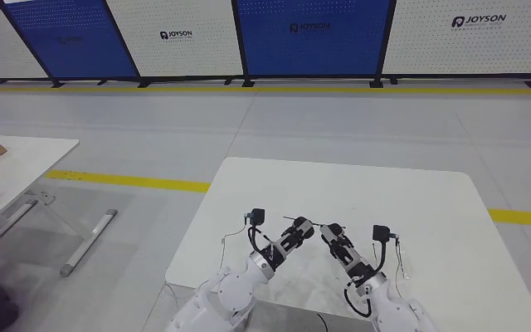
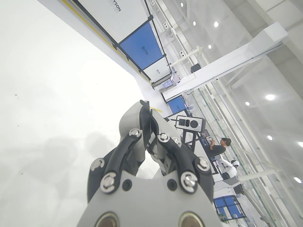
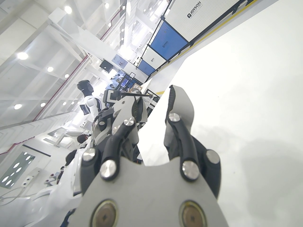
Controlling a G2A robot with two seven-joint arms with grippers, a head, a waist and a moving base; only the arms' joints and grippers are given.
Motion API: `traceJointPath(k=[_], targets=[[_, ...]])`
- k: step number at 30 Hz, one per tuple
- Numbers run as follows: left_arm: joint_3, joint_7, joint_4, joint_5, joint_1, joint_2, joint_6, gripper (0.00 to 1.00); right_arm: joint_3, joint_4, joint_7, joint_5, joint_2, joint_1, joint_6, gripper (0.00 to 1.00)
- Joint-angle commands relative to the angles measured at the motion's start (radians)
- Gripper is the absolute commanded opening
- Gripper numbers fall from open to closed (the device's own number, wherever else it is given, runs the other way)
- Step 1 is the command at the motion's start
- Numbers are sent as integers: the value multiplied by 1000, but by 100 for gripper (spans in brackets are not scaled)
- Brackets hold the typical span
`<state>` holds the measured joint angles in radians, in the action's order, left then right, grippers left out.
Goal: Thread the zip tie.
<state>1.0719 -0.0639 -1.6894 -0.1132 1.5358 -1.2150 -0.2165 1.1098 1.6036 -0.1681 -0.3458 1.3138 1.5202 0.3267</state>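
Left gripper (image 2: 147, 108) pinched on zip tie (image 2: 150, 120) over table (image 1: 373, 191); right gripper (image 3: 154, 100) partly open, holding nothing, just beside it.

Left gripper (image 2: 147, 106) pinched — right gripper (image 3: 153, 93) partly open

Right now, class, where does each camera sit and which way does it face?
Top view: above the arms, facing down at the table; left gripper, right gripper show.
Left wrist view: on that wrist, facing along its gripper, shut on the zip tie.
Right wrist view: on that wrist, facing past its open gripper toward the left one.
Wrist views share the zip tie.
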Motion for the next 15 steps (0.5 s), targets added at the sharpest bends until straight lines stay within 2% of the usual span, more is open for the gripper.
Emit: traceJointPath(k=[1,8,12,15], targets=[[0,0,0,1,0,0,0,0,0,0,3,2,0,0,3,25],[2,-6,2,2,-1,0,0,0,1,0,11,6,0,-1,9,20],[5,-7,3,3,0,1,-2,0,0,-1,18,13,0,-2,13,12],[5,-9,4,2,0,1,-6,0,-1,0,25,14,0,-2,13,1]])
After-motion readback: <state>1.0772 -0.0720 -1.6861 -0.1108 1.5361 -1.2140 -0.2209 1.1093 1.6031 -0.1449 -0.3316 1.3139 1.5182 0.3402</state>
